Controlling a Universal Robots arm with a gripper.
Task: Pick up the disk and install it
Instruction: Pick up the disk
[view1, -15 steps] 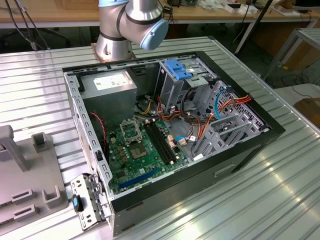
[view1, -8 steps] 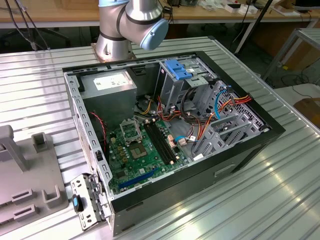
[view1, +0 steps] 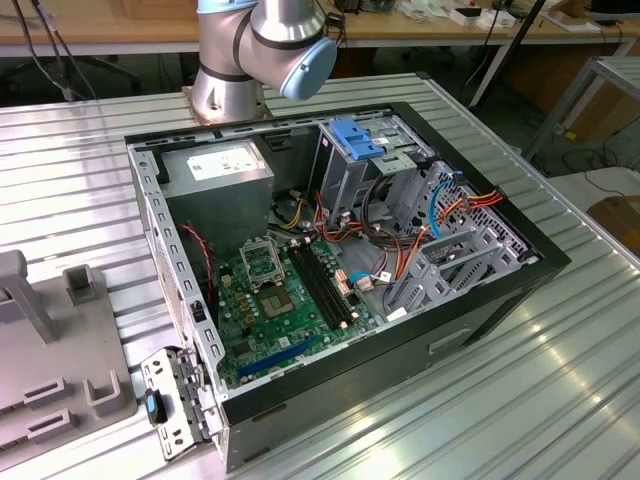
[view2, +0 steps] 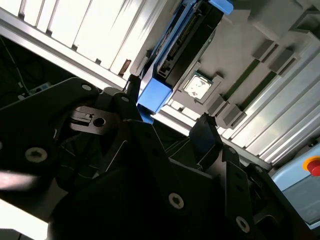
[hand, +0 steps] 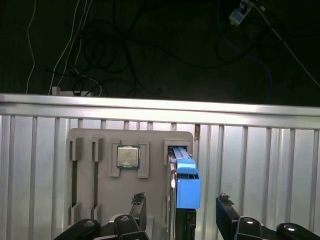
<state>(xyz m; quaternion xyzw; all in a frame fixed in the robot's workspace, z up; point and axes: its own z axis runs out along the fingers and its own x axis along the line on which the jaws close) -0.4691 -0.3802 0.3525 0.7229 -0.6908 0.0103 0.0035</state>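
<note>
**Disk in holder slot, gripper spread around it**

The disk (hand: 183, 192) stands on edge in a slot of the grey holder tray (hand: 95, 170), with its blue rail (hand: 187, 190) facing me. In the second wrist view, the disk (view2: 186, 42) shows its dark edge and connector strip.

My gripper (hand: 181, 200) is spread, one finger on each side of the disk. A gap is visible on both sides, and nothing is pinched.

A processor chip (hand: 128, 156) sits in a pocket of the same tray, just beside the disk's slot. The tray lies on the ribbed metal surface (hand: 260, 165).

In the exterior view, the open computer case (view1: 400, 372) lies on that surface. It has a blue drive caddy (view1: 355, 135) at its far end.
</note>
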